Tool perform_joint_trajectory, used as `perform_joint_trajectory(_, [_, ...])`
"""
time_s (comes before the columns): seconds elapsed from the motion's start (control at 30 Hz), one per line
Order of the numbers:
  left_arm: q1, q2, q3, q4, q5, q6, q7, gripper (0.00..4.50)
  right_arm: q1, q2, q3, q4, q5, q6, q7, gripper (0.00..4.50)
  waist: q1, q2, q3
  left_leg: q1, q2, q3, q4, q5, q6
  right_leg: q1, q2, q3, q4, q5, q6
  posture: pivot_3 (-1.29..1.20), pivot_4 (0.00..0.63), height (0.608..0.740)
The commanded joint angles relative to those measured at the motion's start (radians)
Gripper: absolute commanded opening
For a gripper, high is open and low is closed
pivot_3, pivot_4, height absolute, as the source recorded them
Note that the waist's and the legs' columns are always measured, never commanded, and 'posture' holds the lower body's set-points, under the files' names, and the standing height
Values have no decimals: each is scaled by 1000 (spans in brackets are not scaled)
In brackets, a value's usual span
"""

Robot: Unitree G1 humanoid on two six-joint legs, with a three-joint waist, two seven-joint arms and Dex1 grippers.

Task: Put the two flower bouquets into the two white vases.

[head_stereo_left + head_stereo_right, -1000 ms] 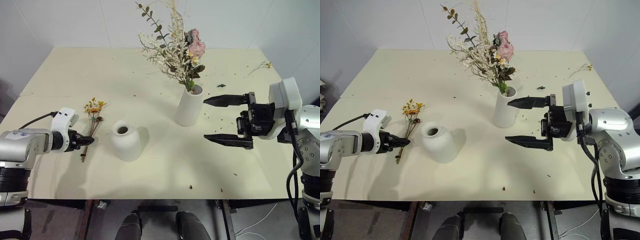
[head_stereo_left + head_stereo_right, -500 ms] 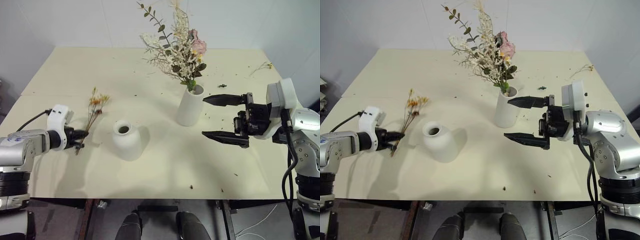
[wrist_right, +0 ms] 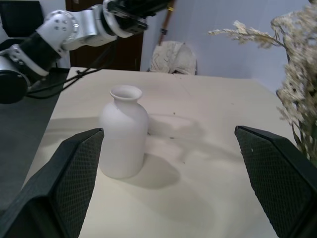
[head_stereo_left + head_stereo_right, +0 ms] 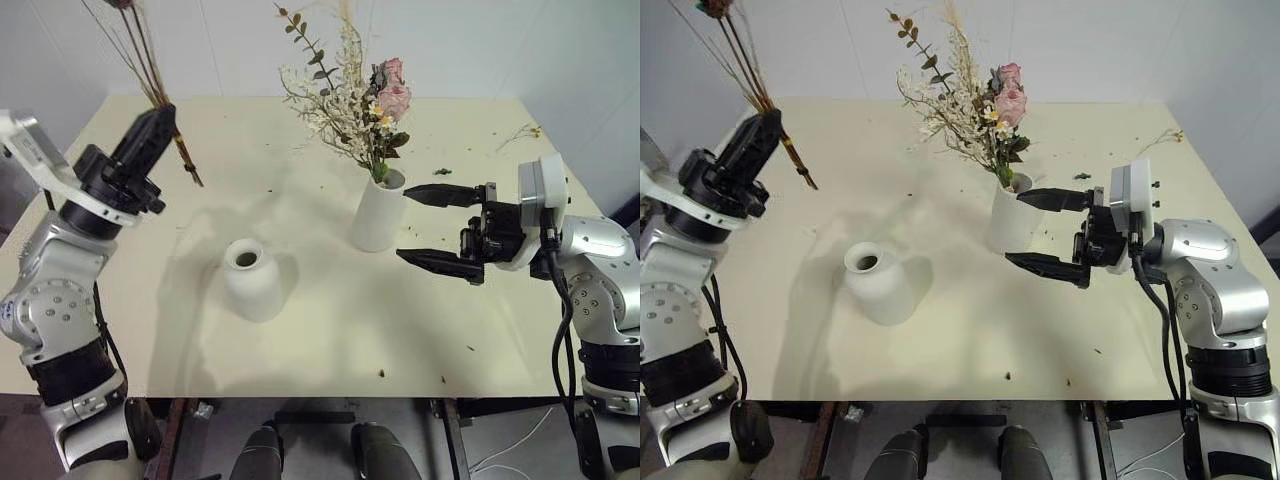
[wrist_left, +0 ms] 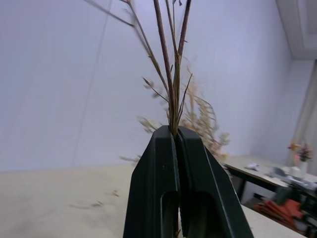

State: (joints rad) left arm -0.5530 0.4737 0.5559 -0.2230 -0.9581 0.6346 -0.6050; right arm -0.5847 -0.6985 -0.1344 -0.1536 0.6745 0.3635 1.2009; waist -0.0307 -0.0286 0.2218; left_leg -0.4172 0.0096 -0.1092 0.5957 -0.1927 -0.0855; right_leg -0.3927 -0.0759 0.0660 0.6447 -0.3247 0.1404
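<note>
left gripper pinches the thin bunch stems; right gripper spread beside the tall vase

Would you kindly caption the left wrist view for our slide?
Left end effector shut on thin flower stems, raised before a pale wall.

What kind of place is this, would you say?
Probably an indoor test room or lab, not a home: a plain cream table set against bare white walls, a bouquet in a tall white vase, and in the left wrist view more tables with clutter behind.
</note>
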Motion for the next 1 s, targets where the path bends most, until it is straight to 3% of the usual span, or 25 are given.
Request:
perform_joint_trajectory(0.03, [29, -22, -25, -67, -47, -20, 6, 13, -12, 8, -21, -13, 2, -24, -17, 4500, 3, 0, 0, 0, 0, 0, 0, 0, 0, 0, 0, 0, 0, 0, 0, 0, 150, 740])
perform_joint_trajectory(0.3, [114, -29, -128, -121, -9, -91, -48, 13, -3, 17, -23, -6, -6, -38, -38, 4500, 4, 0, 0, 0, 0, 0, 2, 0, 0, 2, 0, 0, -2, 2, 0, 0, 150, 740])
perform_joint_trajectory(1.0, [286, -69, -231, -88, 91, -259, -144, 13, -34, 35, -18, 29, -19, -53, -55, 4500, 5, 0, 0, -1, 0, 0, 0, 0, 0, 2, 0, 1, -7, 2, 0, 0, 150, 740])
